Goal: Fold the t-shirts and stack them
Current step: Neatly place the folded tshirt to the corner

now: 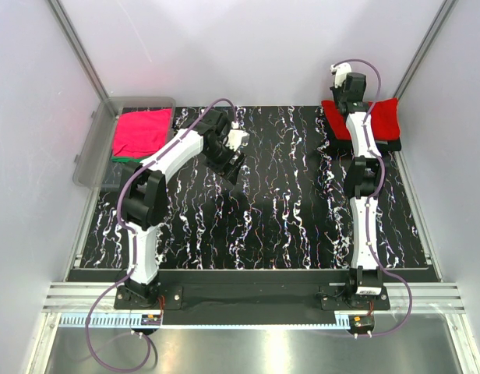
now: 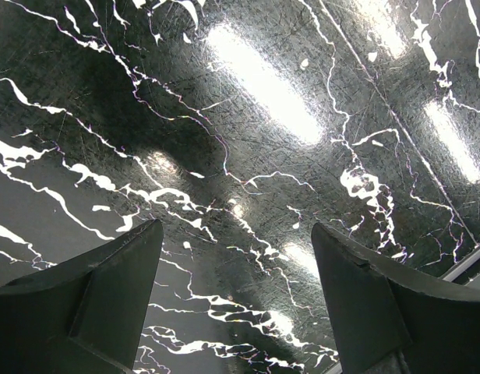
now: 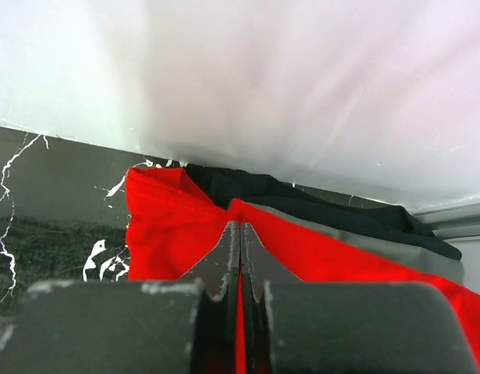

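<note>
The clear plastic bin (image 1: 90, 160) sits at the far left corner of the black marbled table (image 1: 287, 226). A folded pink shirt (image 1: 141, 131) lies in it. Under the pink shirt's near edge a thin strip of a green shirt (image 1: 125, 160) shows (only that strip, so how it is folded cannot be told). Nothing else can be made out in the bin through its cloudy walls.

Straight across the table from the bin, well apart from it and about as far back, lies a stack of shirts. The red shirt (image 1: 386, 117) is on top, and a black shirt (image 1: 393, 146) pokes out beneath its near edge. From the right wrist camera the stack shows in layers: the red shirt (image 3: 166, 230) on top, then a grey shirt (image 3: 404, 251), then the black shirt (image 3: 302, 199), which spreads furthest toward the white wall (image 3: 263, 93) behind.

The right claw (image 1: 343, 95) reaches to the back edge of that stack, on the side of it nearer the bin. Its fingers (image 3: 224, 257) are pressed together, pinching the red shirt. The cloth rises to a small peak at the right claw's tips (image 3: 240, 227), and a sliver of red shows between the jaws.

The left claw (image 1: 234, 169) hangs near the bin, on the side facing the stack, above bare table. From its own camera the left claw (image 2: 236, 234) stands wide, holding nothing, with only the marbled table (image 2: 263, 117) between its two dark fingers (image 2: 107, 288).
</note>
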You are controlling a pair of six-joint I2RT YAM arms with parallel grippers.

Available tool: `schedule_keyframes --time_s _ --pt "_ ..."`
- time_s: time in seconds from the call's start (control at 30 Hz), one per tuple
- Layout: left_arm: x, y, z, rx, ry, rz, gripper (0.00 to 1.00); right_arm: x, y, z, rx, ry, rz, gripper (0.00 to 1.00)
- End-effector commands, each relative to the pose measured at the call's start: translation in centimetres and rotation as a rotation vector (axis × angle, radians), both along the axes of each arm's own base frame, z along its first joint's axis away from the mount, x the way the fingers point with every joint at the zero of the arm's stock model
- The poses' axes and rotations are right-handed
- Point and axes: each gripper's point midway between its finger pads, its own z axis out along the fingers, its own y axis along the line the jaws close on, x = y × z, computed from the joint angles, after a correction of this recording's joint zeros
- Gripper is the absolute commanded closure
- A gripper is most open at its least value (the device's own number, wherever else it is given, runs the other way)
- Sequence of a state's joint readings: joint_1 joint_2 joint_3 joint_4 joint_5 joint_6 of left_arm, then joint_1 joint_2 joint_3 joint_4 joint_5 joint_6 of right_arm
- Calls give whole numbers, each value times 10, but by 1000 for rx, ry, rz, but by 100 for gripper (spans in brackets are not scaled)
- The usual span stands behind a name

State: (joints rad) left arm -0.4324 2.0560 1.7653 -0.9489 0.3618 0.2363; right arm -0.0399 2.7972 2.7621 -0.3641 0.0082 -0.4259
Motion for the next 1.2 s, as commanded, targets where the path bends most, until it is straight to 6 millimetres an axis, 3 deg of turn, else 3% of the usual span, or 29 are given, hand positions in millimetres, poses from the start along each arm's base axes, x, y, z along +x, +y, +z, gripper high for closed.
schedule_keyframes --time_s 0.0,0.13,0.2,0.5,0.57,0.63,0.87,1.17 --pt "7 -8 21 -41 -61 -1 18 7 4 70 13 -152 -13 100" --pt "7 -13 20 -47 -59 -11 18 2 8 98 44 -186 -3 100" --pt "7 -14 18 -48 -56 -11 18 2 10 101 50 -190 -3 100" --pt "7 -13 17 -38 -61 -14 18 2 8 80 38 -151 -10 100" --pt "6 -12 17 -35 -60 -11 18 3 6 75 33 -144 -24 69" --pt "5 -12 16 -33 -58 -13 18 4 -1 69 20 -141 -59 51" --pt "6 -11 15 -27 -61 -12 18 4 -3 48 3 -103 -63 62" --pt "6 -11 14 -22 -60 -10 17 4 -1 21 -4 -59 -49 69"
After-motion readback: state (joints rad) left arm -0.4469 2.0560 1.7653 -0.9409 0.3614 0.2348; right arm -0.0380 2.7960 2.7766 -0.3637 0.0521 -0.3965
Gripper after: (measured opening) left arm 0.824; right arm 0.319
